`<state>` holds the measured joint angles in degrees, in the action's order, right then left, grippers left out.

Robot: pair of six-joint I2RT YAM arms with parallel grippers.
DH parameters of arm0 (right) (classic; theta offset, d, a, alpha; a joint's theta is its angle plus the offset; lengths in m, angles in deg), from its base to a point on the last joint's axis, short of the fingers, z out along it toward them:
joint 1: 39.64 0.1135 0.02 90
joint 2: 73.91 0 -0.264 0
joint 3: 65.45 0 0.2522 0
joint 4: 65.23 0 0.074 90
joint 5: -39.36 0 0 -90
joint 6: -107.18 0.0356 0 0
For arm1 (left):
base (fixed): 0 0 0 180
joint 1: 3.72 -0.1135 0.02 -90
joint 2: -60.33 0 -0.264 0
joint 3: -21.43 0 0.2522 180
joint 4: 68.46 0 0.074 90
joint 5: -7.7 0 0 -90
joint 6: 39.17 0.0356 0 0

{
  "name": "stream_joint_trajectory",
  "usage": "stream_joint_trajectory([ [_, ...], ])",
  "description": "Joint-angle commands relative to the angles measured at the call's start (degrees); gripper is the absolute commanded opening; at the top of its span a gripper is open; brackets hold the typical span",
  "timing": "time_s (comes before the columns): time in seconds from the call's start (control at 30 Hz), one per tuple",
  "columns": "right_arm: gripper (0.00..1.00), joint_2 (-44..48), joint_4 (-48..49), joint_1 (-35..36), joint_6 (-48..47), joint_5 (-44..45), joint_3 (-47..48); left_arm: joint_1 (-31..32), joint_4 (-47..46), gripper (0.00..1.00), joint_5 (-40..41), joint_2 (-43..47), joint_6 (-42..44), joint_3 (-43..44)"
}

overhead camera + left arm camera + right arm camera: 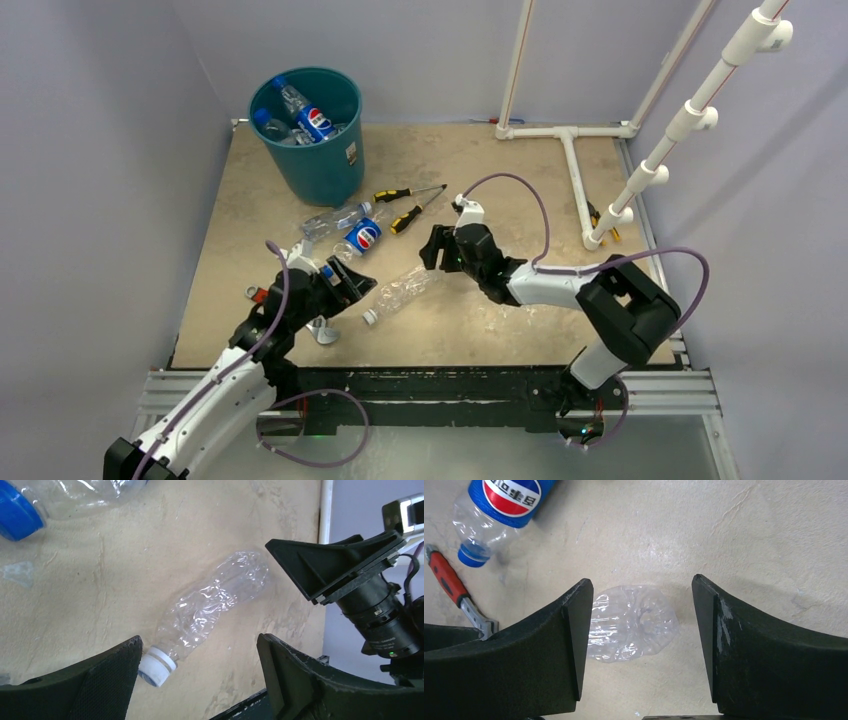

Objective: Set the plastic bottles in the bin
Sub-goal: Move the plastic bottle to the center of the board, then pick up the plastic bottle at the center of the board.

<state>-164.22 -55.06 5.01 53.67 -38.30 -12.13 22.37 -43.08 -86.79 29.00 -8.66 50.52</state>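
The left arm stretches forward from the near edge. The left gripper (200, 680) is spread wide, its fingers flanking the white-capped end of a crushed clear plastic bottle (210, 605) that lies on the beige tabletop (500, 170). The right arm bends in from the right, and the right gripper (641, 645) also stands wide, over the same bottle's base, gripping nothing. The round teal-green plastic bin (320, 170) at the far left holds several bottles, one a blue-labelled Pepsi bottle (316, 123). The bin's depth hides how many there are. A second Pepsi bottle (504, 505) is cut off in the right wrist view.
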Motion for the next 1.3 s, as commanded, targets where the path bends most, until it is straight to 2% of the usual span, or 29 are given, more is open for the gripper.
stream_joint_trajectory([
  [0.0, 0.73, -2.6, -2.0, 0.0, -4.3, -5.0, 4.2, 0.9, 0.5, 0.85, 2.4, 0.4, -0.9, -1.6],
  [0.1, 0.72, -5.7, -4.4, 0.0, -6.1, -7.5, 6.9, 0.9, 1.7, 0.85, 3.1, 1.6, -0.5, -0.9],
  [0.3, 0.71, -7.2, -7.0, 0.0, -6.8, -6.7, 7.3, 0.9, 2.9, 0.85, 3.6, 2.4, 0.5, 0.6],
  [0.6, 0.62, -6.8, -7.2, 0.0, -7.0, -7.2, 6.3, 0.9, 2.9, 0.85, 4.0, 1.7, 0.9, 0.7],
  [0.8, 0.69, -5.8, -8.6, 0.1, -6.9, -7.5, 7.2, 0.9, 3.5, 0.85, 4.2, 2.0, 0.9, 1.4],
  [1.07, 0.68, -5.2, -8.5, 0.4, -6.8, -7.8, 6.1, 0.9, 4.4, 0.85, 4.3, 2.3, 0.9, 2.3],
  [1.27, 0.72, -0.5, -8.2, 0.7, -6.4, -7.2, 4.2, 0.9, 4.4, 0.85, 4.3, 3.1, 0.8, 2.5],
])
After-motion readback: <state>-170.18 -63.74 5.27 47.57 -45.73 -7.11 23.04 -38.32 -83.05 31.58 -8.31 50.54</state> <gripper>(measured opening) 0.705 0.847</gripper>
